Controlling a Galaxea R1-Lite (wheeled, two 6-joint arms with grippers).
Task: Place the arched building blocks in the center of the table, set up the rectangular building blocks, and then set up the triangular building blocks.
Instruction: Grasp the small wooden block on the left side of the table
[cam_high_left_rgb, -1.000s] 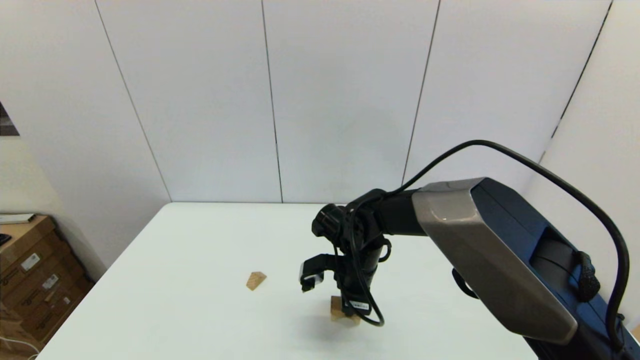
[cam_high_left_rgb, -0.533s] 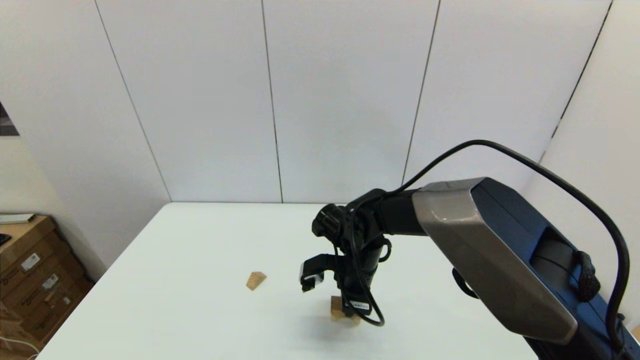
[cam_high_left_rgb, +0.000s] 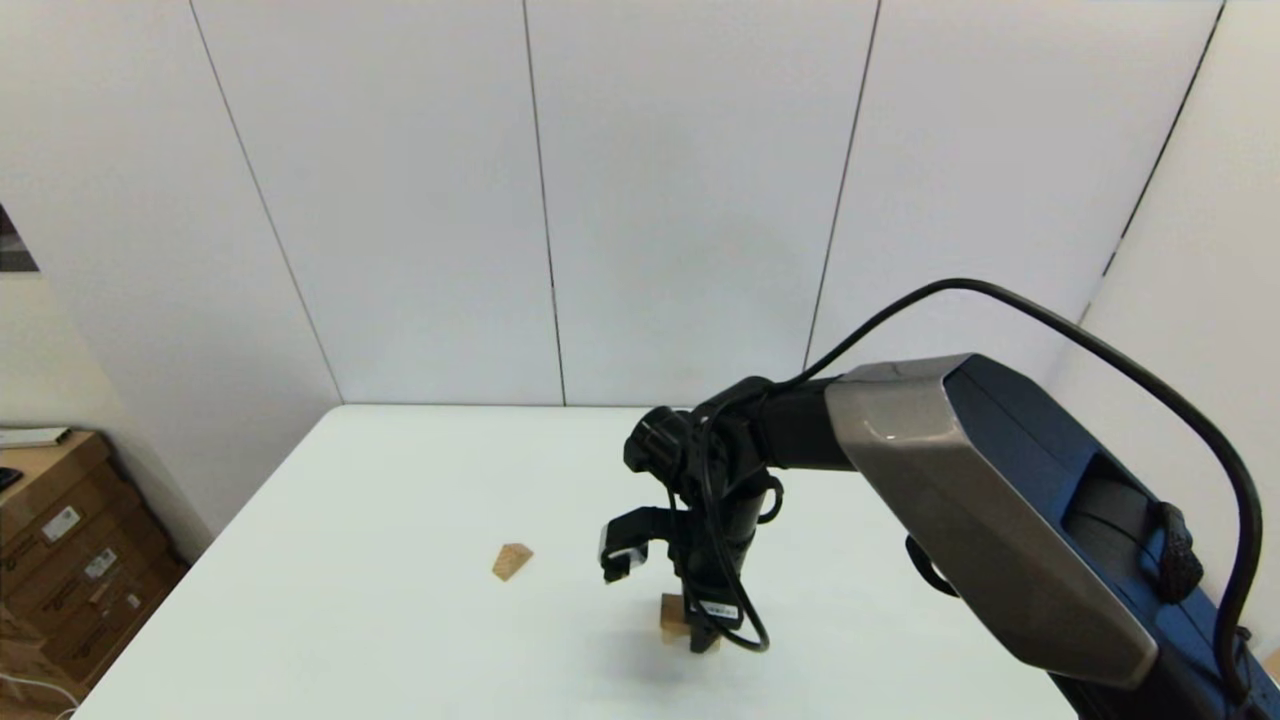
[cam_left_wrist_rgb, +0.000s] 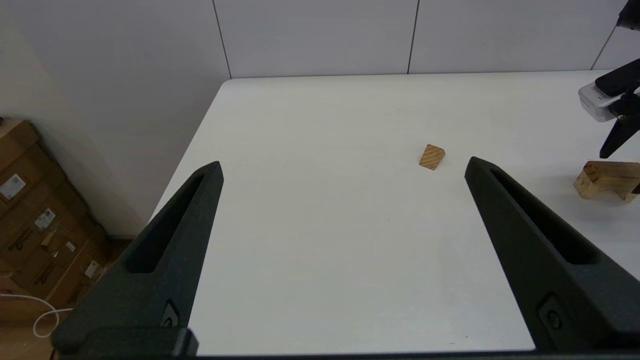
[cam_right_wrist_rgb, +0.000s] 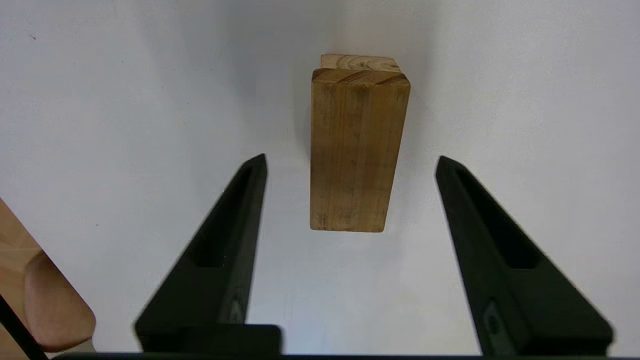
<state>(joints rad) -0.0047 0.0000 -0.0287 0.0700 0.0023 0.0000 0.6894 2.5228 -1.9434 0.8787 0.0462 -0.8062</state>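
Little has moved since the earlier frames: the right gripper (cam_high_left_rgb: 700, 635) has been raised very slightly above the stacked blocks, and the blocks are unchanged. Its fingers (cam_right_wrist_rgb: 225, 240) are spread apart and clamped on nothing. Between and beyond them, the flat solid light-wood rectangular block (cam_right_wrist_rgb: 356, 150) lies on the light-wood bridge-shaped arched block (cam_left_wrist_rgb: 607, 180), near the middle of the large white smooth-topped bench (cam_high_left_rgb: 400, 620). The rectangular step is judged done.

The small light-wood triangular prism (cam_high_left_rgb: 512, 561) rests apart on the bench, well to the left of the stack. It is judged light, rigid and not fragile. Its sloping faces would probably let closing fingers slide off, so hold is best taken on the two flat triangular end faces.

The left gripper (cam_left_wrist_rgb: 340, 170) hovers near the left bench edge, fingers (cam_left_wrist_rgb: 175, 250) wide apart and empty.
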